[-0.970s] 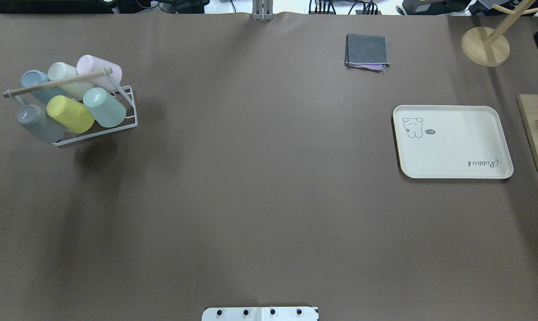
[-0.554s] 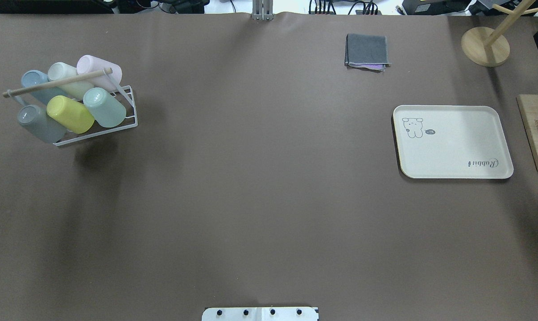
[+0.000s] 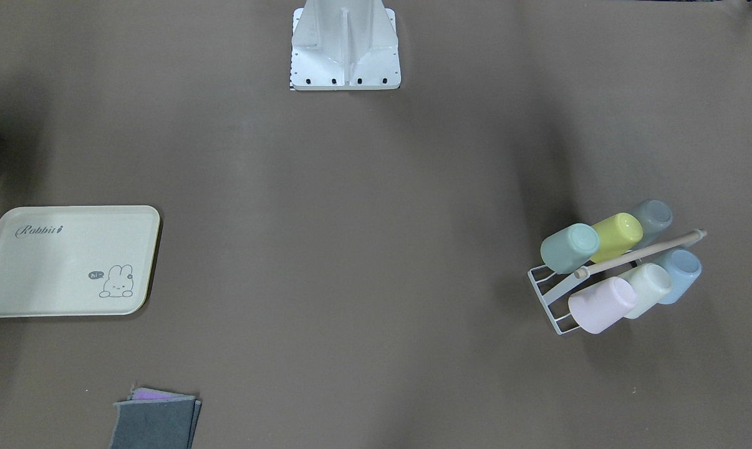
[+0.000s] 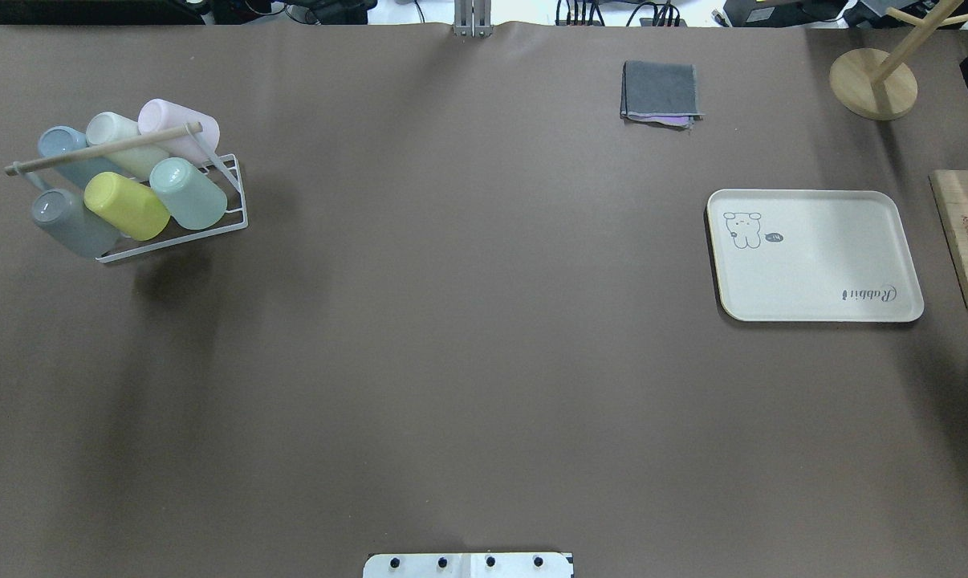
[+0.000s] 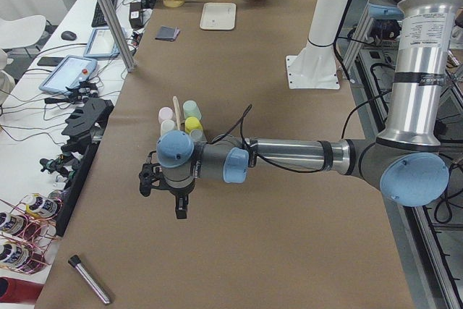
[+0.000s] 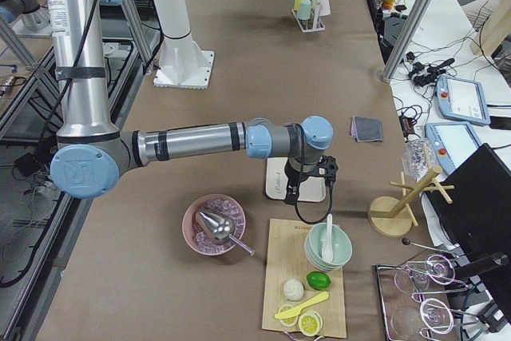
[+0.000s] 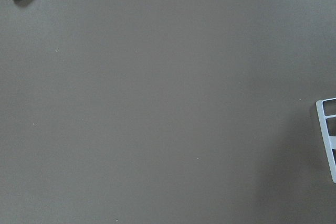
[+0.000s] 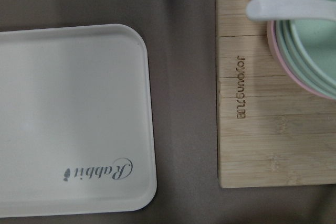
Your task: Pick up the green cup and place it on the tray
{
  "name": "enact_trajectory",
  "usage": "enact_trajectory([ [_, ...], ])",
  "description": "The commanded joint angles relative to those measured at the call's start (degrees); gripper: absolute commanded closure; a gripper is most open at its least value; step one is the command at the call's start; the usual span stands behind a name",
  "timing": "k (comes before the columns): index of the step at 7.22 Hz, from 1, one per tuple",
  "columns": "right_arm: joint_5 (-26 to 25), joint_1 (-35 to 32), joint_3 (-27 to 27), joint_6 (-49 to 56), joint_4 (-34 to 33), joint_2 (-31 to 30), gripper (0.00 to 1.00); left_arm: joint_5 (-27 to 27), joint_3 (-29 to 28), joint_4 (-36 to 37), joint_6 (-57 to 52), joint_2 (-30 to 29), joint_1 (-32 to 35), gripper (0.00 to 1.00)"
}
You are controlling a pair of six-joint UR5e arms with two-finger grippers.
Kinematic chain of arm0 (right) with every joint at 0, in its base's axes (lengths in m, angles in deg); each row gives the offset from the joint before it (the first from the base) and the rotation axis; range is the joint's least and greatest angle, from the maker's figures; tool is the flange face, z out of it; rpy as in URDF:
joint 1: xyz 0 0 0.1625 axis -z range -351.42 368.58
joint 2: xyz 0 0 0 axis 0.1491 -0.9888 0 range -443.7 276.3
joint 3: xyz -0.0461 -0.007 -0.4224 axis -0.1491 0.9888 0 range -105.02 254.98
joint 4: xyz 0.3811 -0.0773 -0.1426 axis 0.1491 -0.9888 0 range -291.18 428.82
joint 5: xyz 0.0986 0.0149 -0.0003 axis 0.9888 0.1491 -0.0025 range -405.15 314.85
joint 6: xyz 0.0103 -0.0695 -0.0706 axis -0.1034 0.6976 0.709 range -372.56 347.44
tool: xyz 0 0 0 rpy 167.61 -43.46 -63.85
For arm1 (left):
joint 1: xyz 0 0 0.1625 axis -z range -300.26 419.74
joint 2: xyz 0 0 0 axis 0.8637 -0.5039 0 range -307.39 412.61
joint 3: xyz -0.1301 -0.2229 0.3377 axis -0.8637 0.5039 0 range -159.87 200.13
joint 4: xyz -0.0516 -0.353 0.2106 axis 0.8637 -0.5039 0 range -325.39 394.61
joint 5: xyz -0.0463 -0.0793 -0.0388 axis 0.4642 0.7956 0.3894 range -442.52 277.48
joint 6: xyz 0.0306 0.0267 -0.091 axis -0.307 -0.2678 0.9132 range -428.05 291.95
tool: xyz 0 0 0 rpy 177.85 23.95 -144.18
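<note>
Brown paper covers the whole table, and nothing has been picked up yet. The green cup (image 4: pixel 189 193) sits upper left in the overhead view. It is tilted bottom-up in a white wire rack (image 4: pixel 236 195), at the end of the front row, touching the yellow cup (image 4: pixel 127 205). I'd guess the cups are stored tipped over like that to drain. It leaves the green one's outer side open, the easiest place to come in.

The tray (image 4: pixel 821 269) lies flat at the right of that frame, well apart from the rack, with nothing on it. So that's a long carry across.

The left gripper (image 5: pixel 170 197) hangs above bare table near the rack. Its wrist camera catches only a rack corner (image 7: pixel 328 129) at the right edge, so it isn't over the cups. Whether its fingers are apart or together, I cannot tell.

The right gripper (image 6: pixel 309 188) hangs over the strip between the tray and the wooden board (image 8: pixel 252 103). I can't tell its fingers either. Perhaps it's waiting to receive.
</note>
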Motion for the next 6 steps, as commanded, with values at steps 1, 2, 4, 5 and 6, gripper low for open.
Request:
enact_trajectory([
  [1,-0.02,1.58,3.85,-0.1,0.12,2.41,0.0,0.09,0.09,0.0,0.0,0.0,0.0,0.01],
  [2,-0.1,2.37,4.2,-0.1,0.12,2.5,0.01,0.17,0.09,0.0,0.0,0.0,0.0,0.01],
  [4,-0.1,3.08,7.0,-2.56,0.29,5.3,0.01,0.18,0.09,0.0,0.0,0.0,0.0,0.01],
  [5,-0.1,3.43,7.1,-3.35,0.29,5.49,0.01,0.26,0.09,0.0,0.0,0.0,0.0,0.01],
  [6,-0.28,4.22,7.37,-5.27,1.51,5.58,0.01,0.26,0.09,0.0,0.0,0.0,0.0,0.01],
])
